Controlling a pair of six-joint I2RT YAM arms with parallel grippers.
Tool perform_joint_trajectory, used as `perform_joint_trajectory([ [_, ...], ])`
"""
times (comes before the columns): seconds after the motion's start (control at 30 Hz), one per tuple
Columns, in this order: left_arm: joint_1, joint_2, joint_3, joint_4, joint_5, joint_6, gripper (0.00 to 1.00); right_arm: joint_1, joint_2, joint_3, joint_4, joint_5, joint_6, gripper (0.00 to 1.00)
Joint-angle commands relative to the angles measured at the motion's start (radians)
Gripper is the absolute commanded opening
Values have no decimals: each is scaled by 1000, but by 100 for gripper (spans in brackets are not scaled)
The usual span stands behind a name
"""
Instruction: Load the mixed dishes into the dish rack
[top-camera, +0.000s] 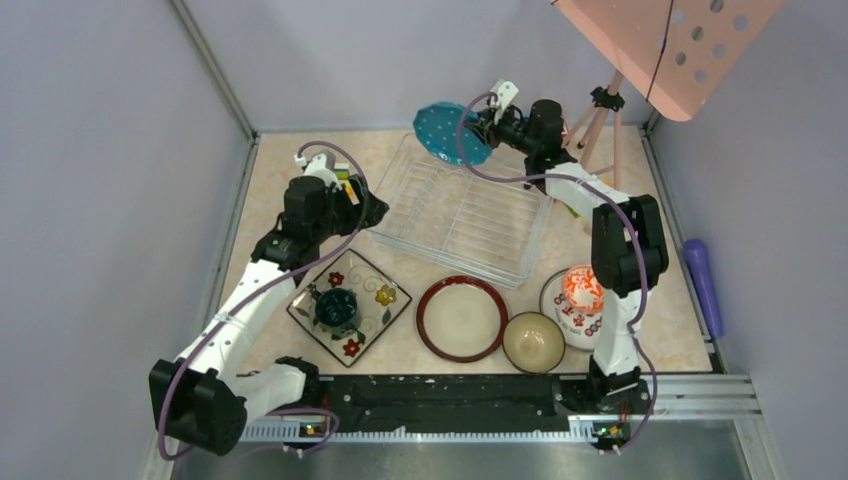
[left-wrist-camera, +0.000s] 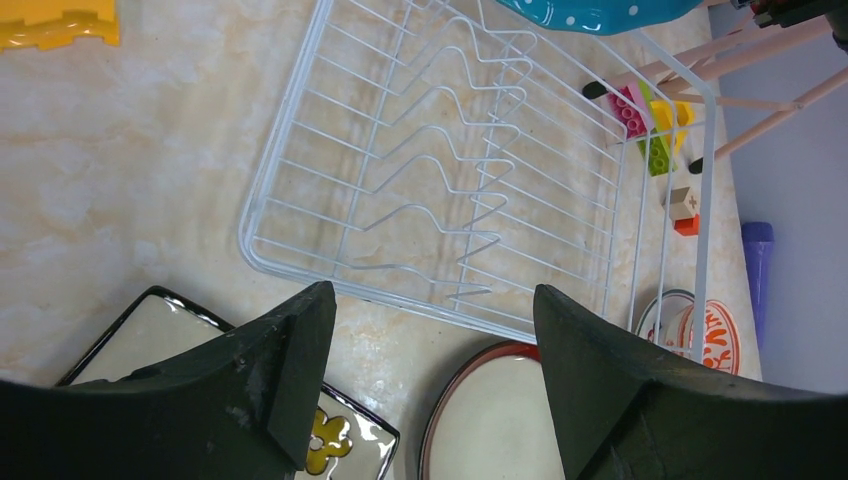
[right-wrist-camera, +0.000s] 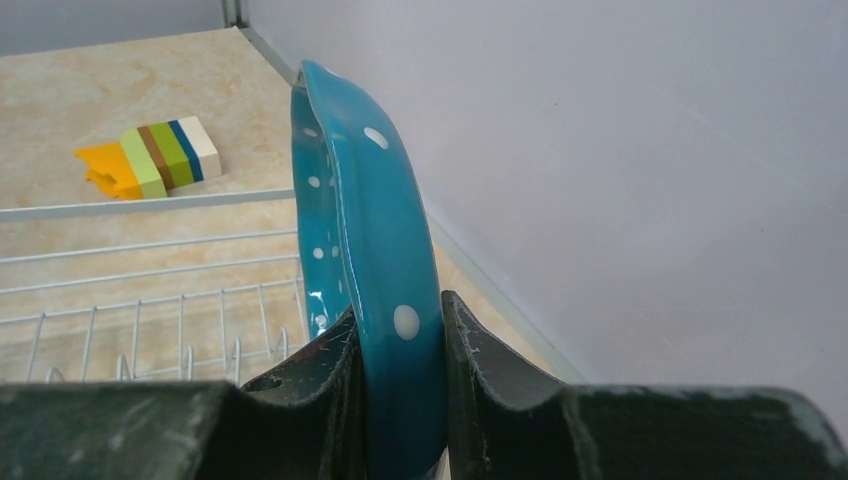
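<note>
Item: blue polka-dot plate (top-camera: 450, 132), on edge, clamped by its rim in my right claw (right-wrist-camera: 400, 322), over the dish rack (top-camera: 462, 215) at its far corner, seemingly clear of the wires. My left claw (left-wrist-camera: 435, 300): spread, empty, above the rack's near-left edge.

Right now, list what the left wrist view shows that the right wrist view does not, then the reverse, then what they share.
Only the left wrist view: the open left claw, the square floral plate, the brown-rimmed cream plate and the purple cylinder. Only the right wrist view: the right claw shut on the rim of the blue polka-dot plate, seen edge on. Both: the dish rack and that blue plate, held at its far end.
</note>
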Motion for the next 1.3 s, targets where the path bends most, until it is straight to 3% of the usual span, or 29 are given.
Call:
perform_joint_trajectory([
  [0.0, 4, -17, -2, 24, -12, 14, 77, -21, -19, 12, 243, -37, -22, 0],
  [0.57, 5, -9, -18, 28, -15, 11, 77, -18, 31, -87, 341, -83, 54, 0],
  [0.63, 5, -9, -23, 27, -11, 12, 77, -15, 35, -92, 333, -75, 54, 8],
  [0.73, 6, -11, -33, 25, -16, 14, 77, -10, 32, -93, 307, -57, 52, 34],
  [0.83, 6, -15, -39, 19, -26, 17, 78, -10, 27, -87, 297, -29, 73, 50],
  [0.93, 6, -22, -39, -22, -112, -12, 92, -10, 19, -58, 257, 5, 100, 71],
  [1.1, 9, -44, -45, -42, -167, -9, 95, -10, -39, -80, 253, 46, 142, 76],
  [1.2, 9, -43, -51, -29, -117, 11, 95, -7, -96, -121, 243, 76, 196, 76],
  [1.27, 9, -40, -65, -5, -57, 35, 95, -1, -153, -159, 231, 176, 279, 84],
])
